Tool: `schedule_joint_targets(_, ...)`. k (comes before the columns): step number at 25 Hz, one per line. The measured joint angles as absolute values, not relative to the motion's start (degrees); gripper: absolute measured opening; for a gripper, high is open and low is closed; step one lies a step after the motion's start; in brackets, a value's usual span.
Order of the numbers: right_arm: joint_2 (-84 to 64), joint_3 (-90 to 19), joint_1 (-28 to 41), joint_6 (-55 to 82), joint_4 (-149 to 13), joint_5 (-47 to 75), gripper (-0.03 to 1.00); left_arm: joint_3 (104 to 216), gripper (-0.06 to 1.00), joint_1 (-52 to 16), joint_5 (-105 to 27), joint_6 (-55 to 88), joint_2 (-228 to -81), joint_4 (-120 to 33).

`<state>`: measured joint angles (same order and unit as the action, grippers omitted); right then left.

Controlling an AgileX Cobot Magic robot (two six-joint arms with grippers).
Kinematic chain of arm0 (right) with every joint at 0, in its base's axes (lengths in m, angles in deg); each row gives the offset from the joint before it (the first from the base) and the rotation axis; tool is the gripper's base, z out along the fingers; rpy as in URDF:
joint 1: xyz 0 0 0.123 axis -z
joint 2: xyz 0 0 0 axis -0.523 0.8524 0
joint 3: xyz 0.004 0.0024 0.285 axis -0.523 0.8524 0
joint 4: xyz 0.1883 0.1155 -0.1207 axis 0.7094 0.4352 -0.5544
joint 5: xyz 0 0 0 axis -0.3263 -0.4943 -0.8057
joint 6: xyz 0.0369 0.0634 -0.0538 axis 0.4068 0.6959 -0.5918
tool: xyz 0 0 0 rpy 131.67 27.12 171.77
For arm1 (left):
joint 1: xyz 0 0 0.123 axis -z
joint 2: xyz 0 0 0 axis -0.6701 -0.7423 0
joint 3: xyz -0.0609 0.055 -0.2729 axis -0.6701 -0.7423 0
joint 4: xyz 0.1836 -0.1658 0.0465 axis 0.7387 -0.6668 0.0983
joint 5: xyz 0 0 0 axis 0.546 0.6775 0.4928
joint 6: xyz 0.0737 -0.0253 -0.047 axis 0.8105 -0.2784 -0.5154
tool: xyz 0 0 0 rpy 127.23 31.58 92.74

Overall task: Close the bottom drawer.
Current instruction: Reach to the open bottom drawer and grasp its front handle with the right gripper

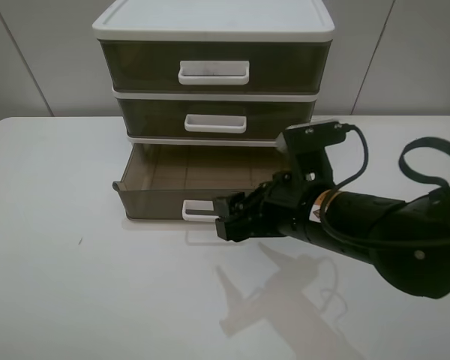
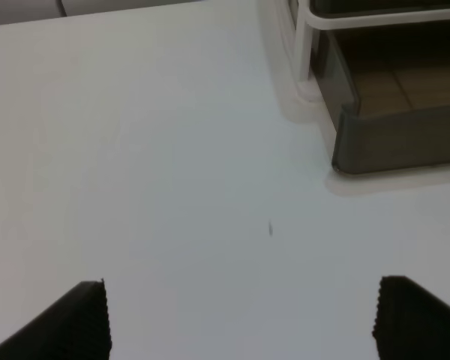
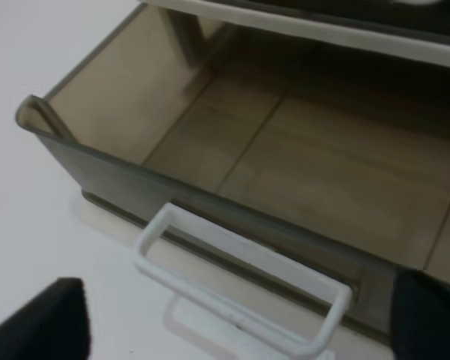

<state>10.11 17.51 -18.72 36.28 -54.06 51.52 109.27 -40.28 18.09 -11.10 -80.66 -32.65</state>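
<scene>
The bottom drawer (image 1: 156,198) stands pulled out of the white-framed unit (image 1: 214,22), with its grid-ribbed floor (image 3: 285,172) bare. Its white loop handle (image 1: 196,211) sits in the middle of the front wall. My right gripper (image 1: 225,219) is open, just in front of the drawer front beside the handle. In the right wrist view the handle (image 3: 232,292) lies between the two spread fingertips (image 3: 49,322), untouched. My left gripper (image 2: 244,319) is open and empty above the bare table, off the drawer's left front corner (image 2: 394,142). The left arm is out of the high view.
The middle drawer (image 1: 216,120) and the taller top drawer (image 1: 214,67) are shut. The unit stands at the back of a white table (image 1: 75,285). My right arm (image 1: 390,232) lies across the table's right side. A small dark speck (image 2: 270,229) marks the tabletop.
</scene>
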Motion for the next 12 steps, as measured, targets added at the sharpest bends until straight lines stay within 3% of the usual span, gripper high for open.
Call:
schedule_joint_targets(3,12.0,17.5,-19.0,36.3,-54.1,52.0,0.19,109.3,0.72,-40.3,18.1,-11.1,-80.7,-32.6)
schedule_joint_targets(4,12.3,17.6,-19.1,36.3,-54.4,52.1,0.12,109.3,0.72,-40.3,18.1,-11.1,-80.7,-32.6)
schedule_joint_targets(7,12.7,17.8,-19.4,36.3,-55.4,53.3,0.04,109.3,0.72,-40.3,18.1,-11.1,-80.7,-32.6)
schedule_joint_targets(12,12.7,17.8,-19.4,36.3,-55.5,57.8,0.03,109.3,0.72,-40.3,18.1,-11.1,-80.7,-32.6)
